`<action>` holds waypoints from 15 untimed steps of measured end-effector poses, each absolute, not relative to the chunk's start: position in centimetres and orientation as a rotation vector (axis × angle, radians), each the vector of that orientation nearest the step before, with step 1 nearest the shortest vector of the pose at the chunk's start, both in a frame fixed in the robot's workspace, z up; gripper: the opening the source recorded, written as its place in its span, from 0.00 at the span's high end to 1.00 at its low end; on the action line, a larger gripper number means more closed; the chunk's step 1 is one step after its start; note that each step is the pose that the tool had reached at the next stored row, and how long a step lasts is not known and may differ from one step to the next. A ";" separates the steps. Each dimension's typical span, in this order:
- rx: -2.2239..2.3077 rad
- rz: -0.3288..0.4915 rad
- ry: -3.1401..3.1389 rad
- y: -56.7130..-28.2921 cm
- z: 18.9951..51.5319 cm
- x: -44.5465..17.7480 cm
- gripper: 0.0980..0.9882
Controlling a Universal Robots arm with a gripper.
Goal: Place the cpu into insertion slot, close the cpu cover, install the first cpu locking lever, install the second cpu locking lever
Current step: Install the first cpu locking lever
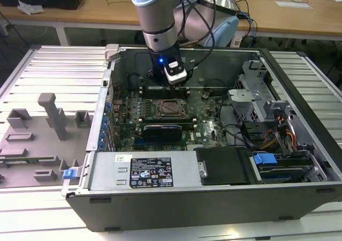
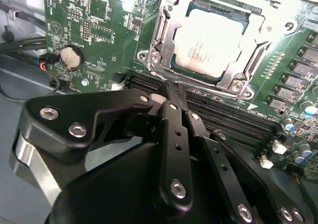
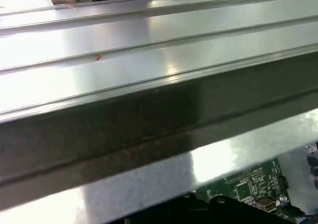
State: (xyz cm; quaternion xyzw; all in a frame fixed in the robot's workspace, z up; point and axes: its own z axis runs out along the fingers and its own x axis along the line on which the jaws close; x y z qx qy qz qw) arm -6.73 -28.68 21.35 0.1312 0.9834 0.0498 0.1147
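Partly hidden, the insertion slot (image 2: 211, 40) is cut off at the second wrist view's edge; one cpu (image 2: 212, 41) sits in it, framed by the lowered cpu cover (image 2: 166, 35). One arm (image 1: 155, 16) reaches down into the open computer case (image 1: 299, 145), standing on the ribbed surface (image 1: 48, 75). Its pincer (image 2: 166, 96) hangs above the memory slots (image 2: 223, 117) beside the socket, fingers together, gripping nothing.

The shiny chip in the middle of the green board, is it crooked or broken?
Nothing stands out. The cpu lies flat and square in the insertion slot, with the cpu cover down around it. The hand hangs beside it, over the memory slots.
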 end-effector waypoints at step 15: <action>0.412 0.117 3.032 -30.9 21.2 -6.2 0.99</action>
